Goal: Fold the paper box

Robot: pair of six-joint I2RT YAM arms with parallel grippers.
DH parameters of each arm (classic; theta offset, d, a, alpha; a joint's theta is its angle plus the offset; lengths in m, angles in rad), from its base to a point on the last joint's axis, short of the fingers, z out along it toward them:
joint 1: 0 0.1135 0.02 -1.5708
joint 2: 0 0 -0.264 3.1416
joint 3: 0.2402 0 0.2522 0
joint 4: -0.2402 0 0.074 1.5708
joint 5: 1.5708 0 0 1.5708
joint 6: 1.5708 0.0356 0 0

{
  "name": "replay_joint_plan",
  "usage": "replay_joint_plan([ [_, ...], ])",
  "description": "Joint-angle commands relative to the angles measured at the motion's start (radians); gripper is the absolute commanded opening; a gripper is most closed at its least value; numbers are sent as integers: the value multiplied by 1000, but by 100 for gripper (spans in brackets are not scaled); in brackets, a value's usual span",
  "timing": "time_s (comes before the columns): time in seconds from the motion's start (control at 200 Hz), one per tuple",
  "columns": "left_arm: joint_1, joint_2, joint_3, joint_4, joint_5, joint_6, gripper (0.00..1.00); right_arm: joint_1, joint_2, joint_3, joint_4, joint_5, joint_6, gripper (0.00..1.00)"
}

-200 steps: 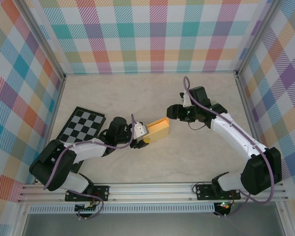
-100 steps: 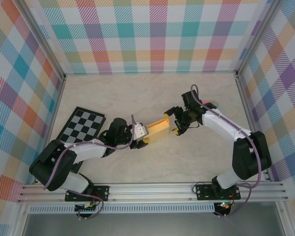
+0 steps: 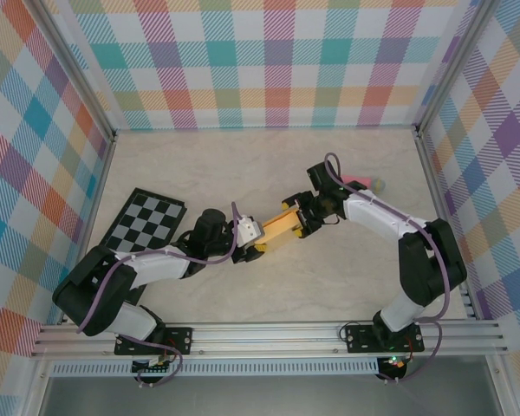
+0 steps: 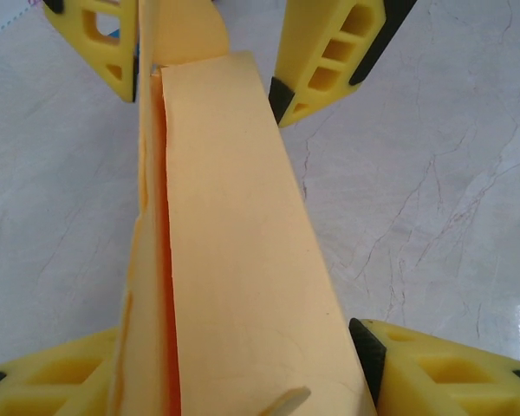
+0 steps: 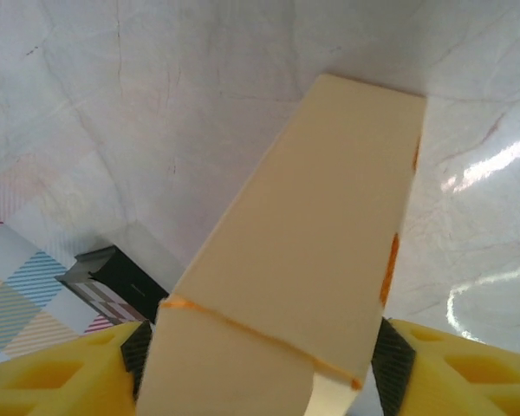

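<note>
Two grippers share the box point(image 3: 280, 227), which spans the gap between them at mid-table and seems to be lifted clear of the table point(image 3: 243, 165). The left gripper point(image 3: 258, 243) clamps one end, its pads point(image 4: 361, 347) against both long sides, probably as an anchor so the other end can be worked. The right gripper point(image 3: 300, 220) straddles that other end with pads point(image 5: 390, 357) to either side, but it is still closing on the card. One long seam point(image 4: 162, 260) gapes orange in the left wrist view, so the fold is, I judge, unfinished; squeezing from both ends would likely keep the walls square while that seam is tucked. The board point(image 3: 145, 219) and stick point(image 3: 357, 181) lie well apart from the work, out of the way.
</note>
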Motion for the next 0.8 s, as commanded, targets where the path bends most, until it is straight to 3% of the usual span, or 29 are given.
replay_joint_plan([
  [0.0, -15, -1, 7, 37, 6, -28, 58, 6, 18, 12, 42, 43, -1, 62],
  [0.38, -17, -110, -29, -16, -16, -36, 71, 8, 55, 39, 43, 87, -53, 55],
  [0.655, -8, -231, -65, -163, -34, 102, 73, 0, 123, 121, -16, 74, -135, 53],
  [0.73, 52, -242, -76, -71, -69, -16, 73, -7, 145, 145, -38, 62, -148, 51],
  [0.795, 128, -248, -46, -57, -4, -120, 74, -11, 164, 168, -55, 58, -158, 50],
])
